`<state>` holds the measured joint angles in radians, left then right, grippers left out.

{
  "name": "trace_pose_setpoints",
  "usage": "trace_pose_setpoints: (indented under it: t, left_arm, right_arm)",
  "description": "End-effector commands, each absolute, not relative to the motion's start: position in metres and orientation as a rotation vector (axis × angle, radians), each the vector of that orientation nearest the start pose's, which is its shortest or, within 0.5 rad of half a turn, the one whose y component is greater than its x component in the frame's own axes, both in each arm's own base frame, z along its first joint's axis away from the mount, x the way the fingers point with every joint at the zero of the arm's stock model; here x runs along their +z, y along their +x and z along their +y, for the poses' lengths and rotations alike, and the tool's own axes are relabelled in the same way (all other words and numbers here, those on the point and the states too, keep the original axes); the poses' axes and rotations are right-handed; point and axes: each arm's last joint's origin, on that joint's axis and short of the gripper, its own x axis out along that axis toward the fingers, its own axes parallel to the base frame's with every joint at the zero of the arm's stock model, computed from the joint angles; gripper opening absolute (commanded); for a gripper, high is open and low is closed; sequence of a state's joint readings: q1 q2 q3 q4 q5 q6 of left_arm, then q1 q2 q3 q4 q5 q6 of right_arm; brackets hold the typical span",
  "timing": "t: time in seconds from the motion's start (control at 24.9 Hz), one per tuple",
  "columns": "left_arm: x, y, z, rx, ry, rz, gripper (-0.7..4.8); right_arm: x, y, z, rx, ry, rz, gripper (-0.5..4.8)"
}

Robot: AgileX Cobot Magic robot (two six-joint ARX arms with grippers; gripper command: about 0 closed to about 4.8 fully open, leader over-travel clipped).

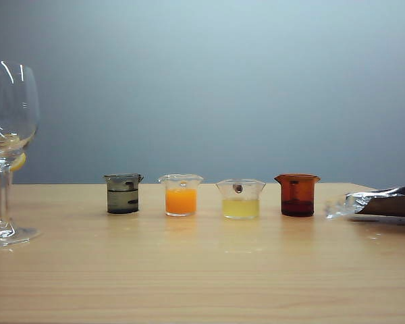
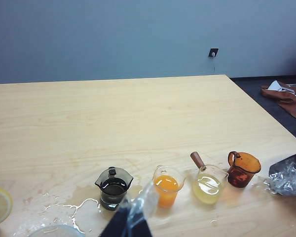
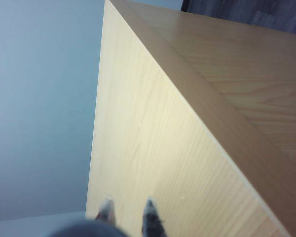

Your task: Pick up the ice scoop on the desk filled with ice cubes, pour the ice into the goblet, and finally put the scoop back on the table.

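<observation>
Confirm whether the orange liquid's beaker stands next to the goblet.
No: the dark beaker stands between the goblet and the orange beaker on the desk.

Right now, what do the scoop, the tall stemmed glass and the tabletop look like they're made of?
The ice scoop looks like shiny, polished metal: silvery grey, with bright reflections. The goblet looks like clear glass: the wall shows through its bowl, with sharp white highlights. The table looks like light tan wood or a wood-look laminate, smooth with a faint sheen: fine grain lines, soft reflections under the beakers.
</observation>
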<state>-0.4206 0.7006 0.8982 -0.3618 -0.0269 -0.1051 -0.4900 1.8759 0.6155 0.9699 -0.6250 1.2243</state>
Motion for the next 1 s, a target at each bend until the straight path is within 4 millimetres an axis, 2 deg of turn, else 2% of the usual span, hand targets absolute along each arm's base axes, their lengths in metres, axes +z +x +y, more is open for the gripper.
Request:
trace_pose_setpoints:
  t: [0.04,0.32,1.0]
  left_arm:
    - [0.368,0.129,-0.057,-0.390,-0.071,0.163,-0.06]
    - [0.368,0.129,-0.057,-0.390,-0.070,0.163,-0.05]
    - [0.368,0.129,-0.057,-0.392,-0.047,0.158,-0.06]
  right_arm:
    - [0.116,0.290,-0.131,0.028,1.409,0.336,-0.06]
    - [0.117,0.290,-0.131,0.048,1.432,0.340,-0.05]
    - [0.134,0.293,-0.132,0.147,1.563,0.238,-0.06]
